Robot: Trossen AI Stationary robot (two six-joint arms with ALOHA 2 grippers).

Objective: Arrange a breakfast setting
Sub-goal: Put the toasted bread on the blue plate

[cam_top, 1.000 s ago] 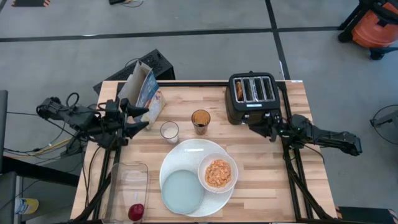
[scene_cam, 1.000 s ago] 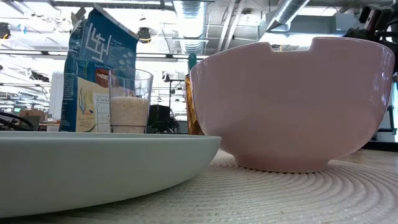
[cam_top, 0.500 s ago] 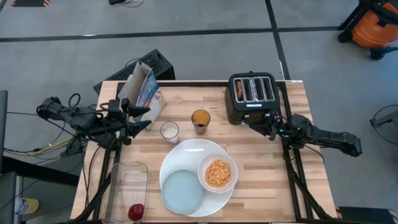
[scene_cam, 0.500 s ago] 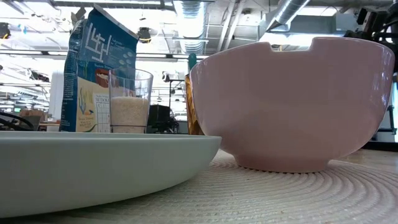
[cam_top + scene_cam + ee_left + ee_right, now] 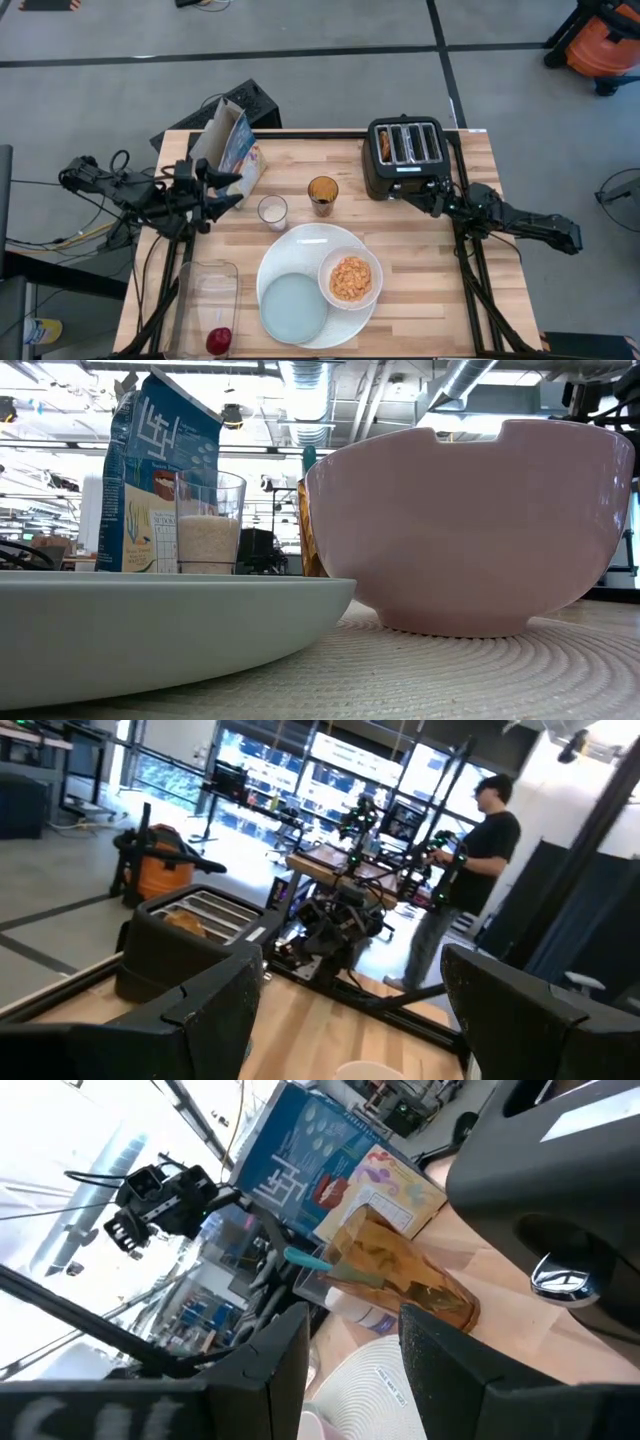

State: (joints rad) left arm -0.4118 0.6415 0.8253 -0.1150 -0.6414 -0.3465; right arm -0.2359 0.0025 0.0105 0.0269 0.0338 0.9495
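Room: grey floor [image 5: 320, 80] crossed by dark tape lines; orange shop vacuum [image 5: 600, 45] at one corner. Wooden table [image 5: 440, 290]. Ceiling ducts [image 5: 305, 380] overhead. Bright windows [image 5: 270, 765]; workbench [image 5: 340, 865] with equipment; person [image 5: 470, 870] in black standing.

Even, bright overhead light on the high view; shadows soft, short. Low view: near rim of small pale blue-green plate [image 5: 150, 630] blurred, backlit by ceiling glare at 12 o'clock. Left wrist view: windows blown out toward 11 o'clock. Right wrist view tilted, washed white at 9 o'clock.
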